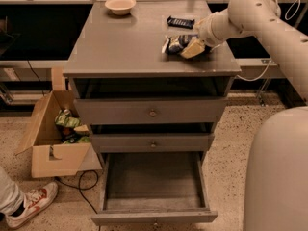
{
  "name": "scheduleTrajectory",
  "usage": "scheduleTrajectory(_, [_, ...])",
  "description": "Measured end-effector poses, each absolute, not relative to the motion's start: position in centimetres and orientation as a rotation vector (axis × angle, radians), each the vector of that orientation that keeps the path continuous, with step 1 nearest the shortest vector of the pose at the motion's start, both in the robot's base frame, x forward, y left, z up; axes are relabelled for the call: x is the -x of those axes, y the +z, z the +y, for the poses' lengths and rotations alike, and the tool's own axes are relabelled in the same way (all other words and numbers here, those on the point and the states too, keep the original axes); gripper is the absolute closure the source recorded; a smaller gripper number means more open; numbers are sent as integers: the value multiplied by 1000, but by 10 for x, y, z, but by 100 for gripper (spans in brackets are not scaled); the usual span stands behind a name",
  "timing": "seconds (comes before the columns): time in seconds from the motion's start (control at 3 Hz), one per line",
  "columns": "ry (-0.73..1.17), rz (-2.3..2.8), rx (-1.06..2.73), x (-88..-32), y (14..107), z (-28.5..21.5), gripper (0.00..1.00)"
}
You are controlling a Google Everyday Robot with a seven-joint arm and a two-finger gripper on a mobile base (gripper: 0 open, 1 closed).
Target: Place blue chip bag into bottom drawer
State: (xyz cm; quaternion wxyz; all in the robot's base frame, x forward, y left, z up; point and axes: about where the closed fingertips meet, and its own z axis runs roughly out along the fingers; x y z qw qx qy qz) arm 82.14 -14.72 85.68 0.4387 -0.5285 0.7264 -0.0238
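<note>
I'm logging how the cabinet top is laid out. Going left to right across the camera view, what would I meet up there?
The bowl → blue chip bag → gripper, at the bag's right end, near the top's right edge.

This is looking like a robot testing lab rather than a home: a grey drawer cabinet [139,42] is standing alone on a speckled floor [231,143], with an open cardboard box [48,150] of green snack bags [67,119] sitting at its left. A black cable [84,194] is trailing beside it, and a person's sneaker [31,206] is showing at the near left. Dark workbenches [29,64] are running along the far side, and the robot's gripper [192,47] is sitting low over the right side of the cabinet top.
</note>
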Motion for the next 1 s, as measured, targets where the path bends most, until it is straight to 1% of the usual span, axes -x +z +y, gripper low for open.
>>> scheduleTrajectory(0.33, [-41,1791,1293,-820,861,-150,50])
scheduleTrajectory(0.67, [23,1716,1248,-793,885,-157,72])
scheduleTrajectory(1.0, [145,1617,1217,-734,912,-162,97])
